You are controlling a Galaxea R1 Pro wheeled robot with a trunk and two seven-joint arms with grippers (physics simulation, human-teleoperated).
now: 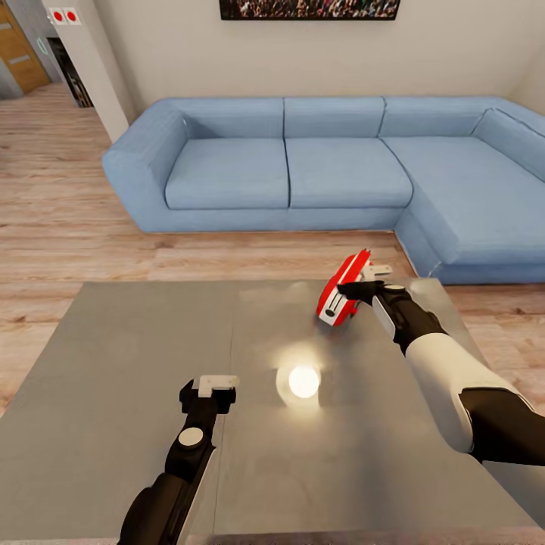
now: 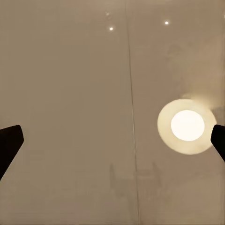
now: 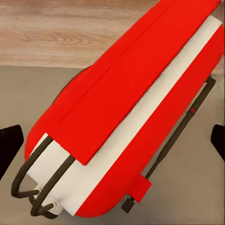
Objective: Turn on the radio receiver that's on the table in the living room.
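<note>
Fingers of the right claw sat wide apart w/ the radio between them, approx at its mid-length; in the right wrist view both dark fingertips showed at the frame edges, clear of the red body, so nothing was pinched. Whether a pad touched the casing in the head view, couldn't tell. Radio lay tilted on the far right part of the table, near its far edge, w/ white trim and a thin dark wire handle visible; dial wasn't visible from these angles. Left claw hung low over the table's near middle, fingers spread, holding nothing, beside the seam and a bright lamp reflection. Beyond the table: plank floor, blue sofa, bottom of a framed picture on the wall. Step in hand looked like getting a grip on the radio. To do it well, prob. best to close slowly and evenly on the flat sides so the box doesn't skid or roll toward the table edge, keep the wrist square to the body, and avoid snagging the wire handle. Left arm should stay put, out of the way.
</note>
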